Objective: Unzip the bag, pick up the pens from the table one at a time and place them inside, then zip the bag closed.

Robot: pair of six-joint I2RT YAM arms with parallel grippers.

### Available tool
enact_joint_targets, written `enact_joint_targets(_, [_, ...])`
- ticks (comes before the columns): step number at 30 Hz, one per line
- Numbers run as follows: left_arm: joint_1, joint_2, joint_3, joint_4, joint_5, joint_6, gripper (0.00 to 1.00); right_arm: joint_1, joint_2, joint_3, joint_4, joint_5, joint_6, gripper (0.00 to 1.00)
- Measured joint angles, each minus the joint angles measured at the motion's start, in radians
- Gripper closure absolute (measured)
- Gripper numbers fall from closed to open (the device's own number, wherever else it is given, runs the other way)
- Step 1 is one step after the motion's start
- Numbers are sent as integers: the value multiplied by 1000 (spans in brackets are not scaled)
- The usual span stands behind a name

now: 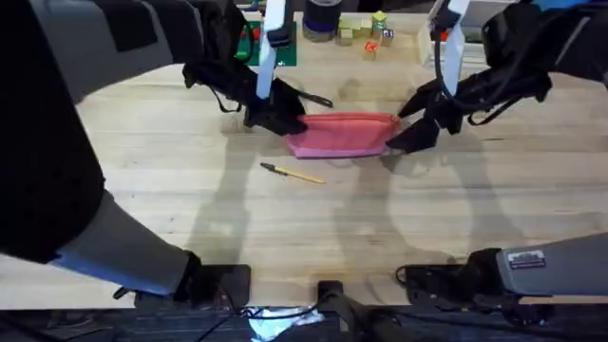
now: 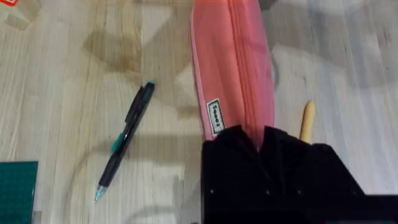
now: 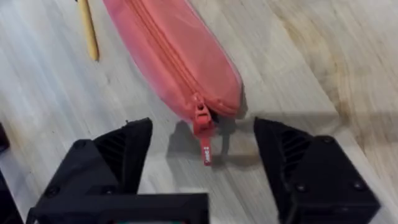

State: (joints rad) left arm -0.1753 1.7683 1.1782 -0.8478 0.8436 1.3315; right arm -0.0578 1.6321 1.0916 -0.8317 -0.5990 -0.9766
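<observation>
Starting nearest the arms' bases on the butcher-block tabletop (image 1: pixel 171 199), the tan-yellow pen (image 1: pixel 294 174) lies loose just in front of the pink pencil pouch (image 1: pixel 344 134), close to it but apart. The pouch stretches sideways across the middle of the tabletop, and its zipper (image 3: pixel 163 46) looks fully shut, with the red pull tab (image 3: pixel 204 134) hanging off its right end onto the wood. The right hand (image 3: pixel 205 162) is spread wide, its two black fingers standing either side of that tab without touching it. At the pouch's other end the left hand (image 2: pixel 261 140) is pinched on the fabric at the seam, seemingly pinning that end. Farther back, beyond the pouch on the left side, the black pen (image 2: pixel 124 140) with teal accents rests on the wood, and a green mat's corner (image 2: pixel 17 186) shows nearby. Small blocks (image 1: pixel 370 33) sit along the far edge.

I judge the step in hand to be the unzipping, barely begun: both pens are still out. Next, the right hand should close on the tab and draw it along the seam toward the left hand, while the left end is held firm so the soft pouch does not bunch
</observation>
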Motion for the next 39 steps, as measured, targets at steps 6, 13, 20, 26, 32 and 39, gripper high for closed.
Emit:
enact_joint_targets(6, [0, 0, 0, 0, 0, 0, 958, 23, 0, 0, 6, 0, -2, 367])
enact_joint_targets(13, [0, 0, 0, 0, 0, 0, 958, 27, 0, 0, 11, 2, -4, 960])
enact_joint_targets(20, [0, 0, 0, 1, -1, 0, 958, 28, 0, 1, 15, 2, -4, 971])
enact_joint_targets(26, [2, 0, 0, 3, -2, 0, 958, 30, 0, 54, -20, 13, -3, 972])
enact_joint_targets(32, [3, 0, 0, 7, -2, 0, 958, 32, 0, 128, -50, 17, -4, 972])
enact_joint_targets(39, [3, 0, 0, 7, -2, 0, 959, 31, 0, 136, -75, 20, -4, 972])
